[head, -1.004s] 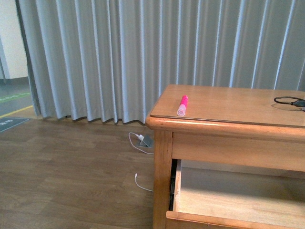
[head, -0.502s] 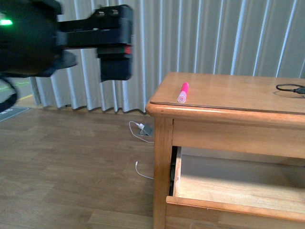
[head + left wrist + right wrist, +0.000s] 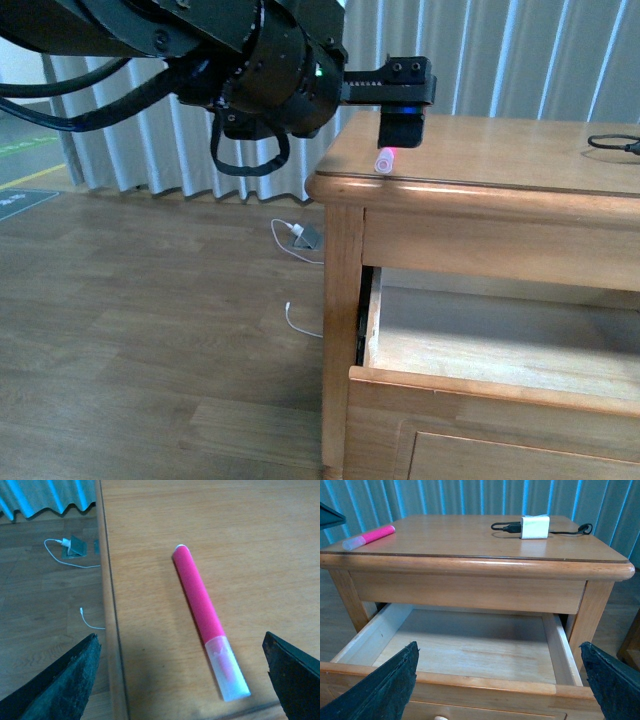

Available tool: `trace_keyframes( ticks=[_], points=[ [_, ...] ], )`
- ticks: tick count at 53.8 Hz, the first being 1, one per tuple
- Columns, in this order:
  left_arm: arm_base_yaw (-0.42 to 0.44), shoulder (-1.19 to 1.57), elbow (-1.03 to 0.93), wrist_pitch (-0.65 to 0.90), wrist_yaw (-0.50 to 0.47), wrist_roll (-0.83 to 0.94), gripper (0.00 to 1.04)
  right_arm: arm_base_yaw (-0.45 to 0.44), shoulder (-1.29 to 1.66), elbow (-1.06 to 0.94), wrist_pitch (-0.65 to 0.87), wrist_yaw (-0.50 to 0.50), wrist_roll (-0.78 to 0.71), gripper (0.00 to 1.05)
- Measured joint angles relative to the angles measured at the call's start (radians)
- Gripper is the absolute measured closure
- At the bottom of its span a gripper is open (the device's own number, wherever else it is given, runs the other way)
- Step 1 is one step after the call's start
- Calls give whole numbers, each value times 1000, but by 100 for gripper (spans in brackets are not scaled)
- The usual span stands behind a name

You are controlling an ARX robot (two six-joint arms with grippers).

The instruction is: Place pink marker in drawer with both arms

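Observation:
The pink marker point(image 3: 209, 624) lies flat on the chest's top near its left edge, pale cap toward the front; only its cap end point(image 3: 384, 159) shows in the front view, and it also shows in the right wrist view point(image 3: 367, 536). My left gripper point(image 3: 402, 131) hangs open just above it, fingers point(image 3: 65, 685) wide on either side. The drawer point(image 3: 465, 652) is pulled out and empty, its front rail point(image 3: 500, 388) low in the front view. My right gripper point(image 3: 502, 690) is open in front of the drawer, over its front rail.
A white charger block with a black cable point(image 3: 535, 526) lies at the back right of the chest top. White cables and a plug point(image 3: 300, 240) lie on the wood floor left of the chest. Grey curtains point(image 3: 520, 60) hang behind.
My left arm has swung in from the left and now hangs over the marker. The drawer shows pulled out as far as before, and the view has dropped slightly.

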Motion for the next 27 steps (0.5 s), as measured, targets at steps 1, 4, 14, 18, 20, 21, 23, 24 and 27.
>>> trace_keyframes(
  ticks=[1, 4, 14, 18, 20, 21, 23, 24, 27],
  points=[
    [-1, 5, 6, -5, -2, 0, 6, 0, 0, 0, 0, 0, 0, 8],
    [-8, 33, 44, -23, -6, 0, 6, 0, 0, 0, 0, 0, 0, 8],
    [-26, 98, 122, -68, 1, 2, 6, 0, 0, 0, 0, 0, 0, 8],
    [-32, 111, 142, -99, 10, 16, 6, 0, 0, 0, 0, 0, 0, 8],
    [-33, 113, 149, -105, 11, 17, 6, 0, 0, 0, 0, 0, 0, 8],
    [-33, 114, 152, -109, 11, 18, 6, 0, 0, 0, 0, 0, 0, 8],
    [-34, 117, 157, -116, 11, 20, 6, 0, 0, 0, 0, 0, 0, 8],
    [-34, 119, 161, -119, 11, 22, 6, 0, 0, 0, 0, 0, 0, 8],
    [-35, 124, 168, -125, 16, 29, 6, 0, 0, 0, 0, 0, 0, 8]
  ],
)
